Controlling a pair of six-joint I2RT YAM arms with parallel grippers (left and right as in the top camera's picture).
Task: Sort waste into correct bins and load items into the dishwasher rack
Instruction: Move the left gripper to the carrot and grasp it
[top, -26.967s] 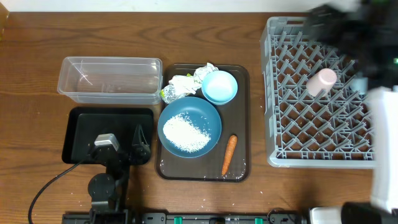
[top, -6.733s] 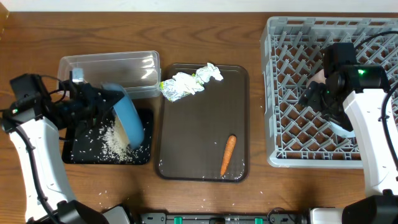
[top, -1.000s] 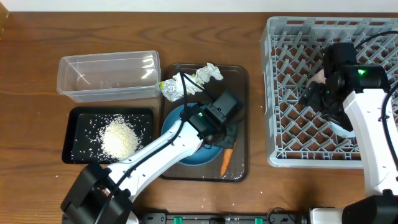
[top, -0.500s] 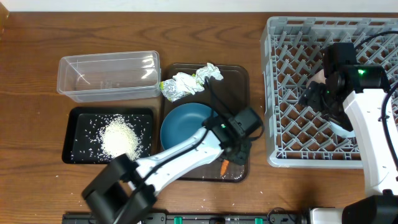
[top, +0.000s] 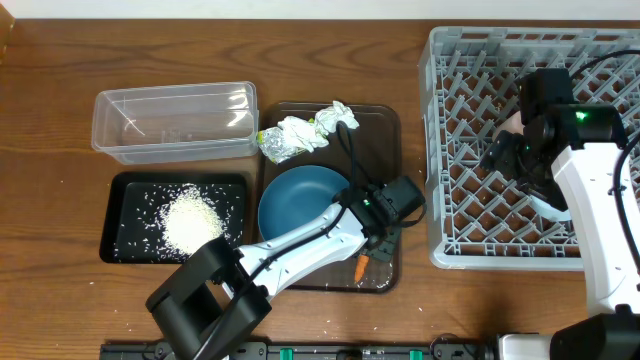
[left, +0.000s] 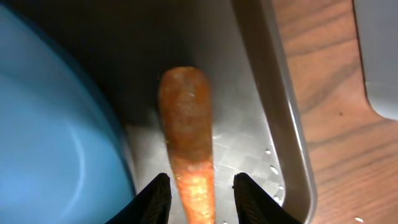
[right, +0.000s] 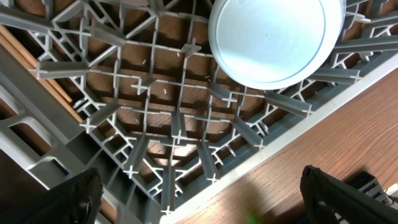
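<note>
Overhead: the left arm reaches across the brown serving tray (top: 388, 120), with the left gripper (top: 376, 250) low over the near right corner, right at the small orange carrot (top: 360, 269). Only the carrot's lower end shows below the gripper. The wide dark-blue bowl (top: 298, 200) sits on the same tray just left of it, empty. The crumpled white wrappers (top: 300, 132) are at the tray's far edge. The clear tub (top: 175, 122) is on the tabletop (top: 50, 120), far left. The black bin (top: 120, 190) is in front of it with the rice heap (top: 192, 222) inside and loose grains scattered around it. The dishwasher rack (top: 445, 150) is on the right. The right gripper (top: 503, 155) is above the rack's middle, and the pinkish-white cup (top: 511, 122) is partly hidden behind that arm.

Left wrist: the carrot lies lengthwise on the tray floor, with the dark-blue bowl's wall just to its left and the tray rim to its right. The gripper is open. Its fingertips (left: 160, 193) straddle the carrot's near end with a slim gap each side, so it has no grip on it.

Right wrist: this gripper is spread wide open with nothing between the fingers (right: 74, 193), above the rack lattice. The small pale-blue bowl (right: 273, 37) rests in the rack among the pegs, near the rack's edge wall.
</note>
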